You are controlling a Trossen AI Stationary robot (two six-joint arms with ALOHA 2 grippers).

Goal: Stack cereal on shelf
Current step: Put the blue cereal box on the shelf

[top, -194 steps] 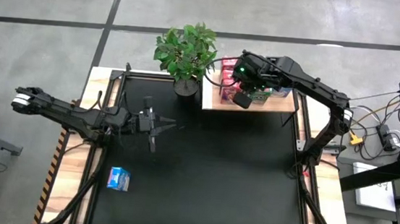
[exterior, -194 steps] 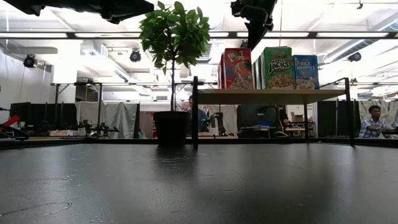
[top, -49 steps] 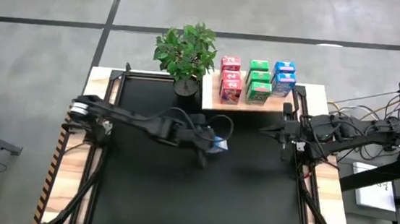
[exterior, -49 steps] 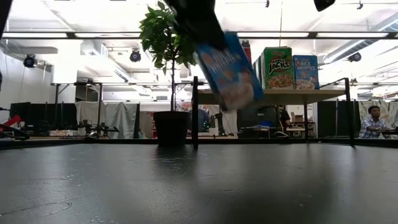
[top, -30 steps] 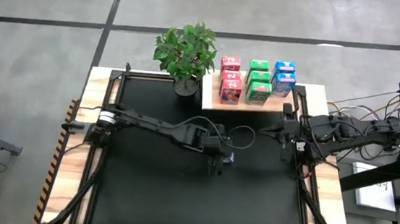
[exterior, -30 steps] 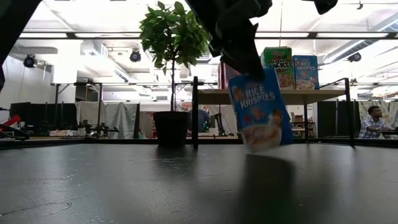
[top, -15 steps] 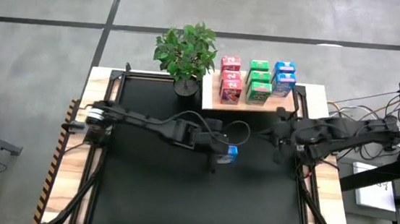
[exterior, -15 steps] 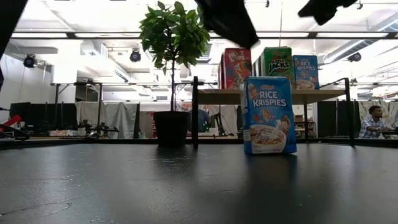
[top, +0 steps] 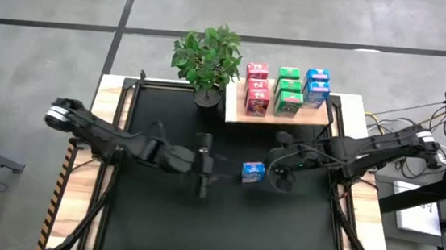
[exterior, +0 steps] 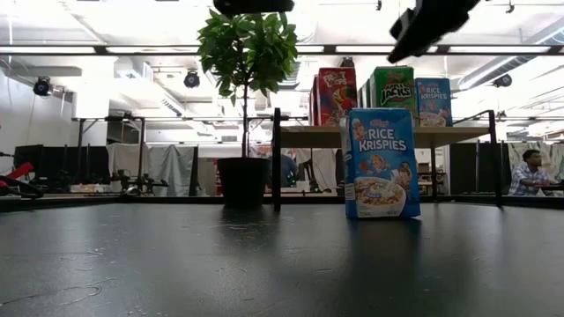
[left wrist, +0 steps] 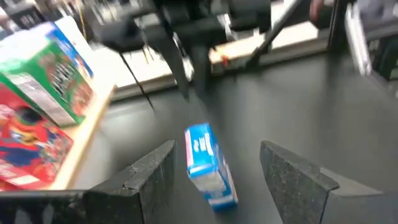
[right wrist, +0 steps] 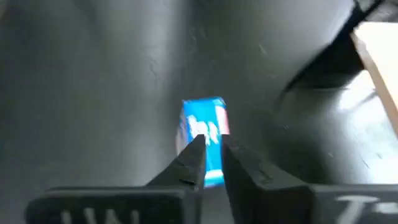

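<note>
Jaws of the left gripper (top: pixel 203 174) stand spread wide and hold nothing; the left wrist view looks between its two dark fingers (left wrist: pixel 149 174) at a blue cereal box (left wrist: pixel 208 163) standing on the black counter (top: pixel 157 224) ahead of them, clear of both. From above, that gripper sits left of the box, a short gap apart, with the left arm stretching back toward the counter's left edge.

On the other side, the right gripper (top: pixel 278 164) hangs just right of the same blue cereal box (top: pixel 253 172), pointing toward it. In the right wrist view its fingers (right wrist: pixel 189 163) are almost together, with only a thin slit between them, and they grasp nothing; the box (right wrist: pixel 203 138) shows beyond the tips. The box therefore lies between the two grippers, touched by neither.

At counter height the box (exterior: pixel 380 163) stands upright on its base, printed front facing the camera, in front of the shelf.

Farther back, the shelf (top: pixel 240 113), a pale wood plank raised on dark posts, sits at the counter's far edge. Cereal boxes stand on it in three columns: pink-red boxes (top: pixel 256 88) on the left, green boxes (top: pixel 289 90) in the middle, blue boxes (top: pixel 316 86) on the right. A potted plant (top: pixel 208 59) stands just left of the shelf.
</note>
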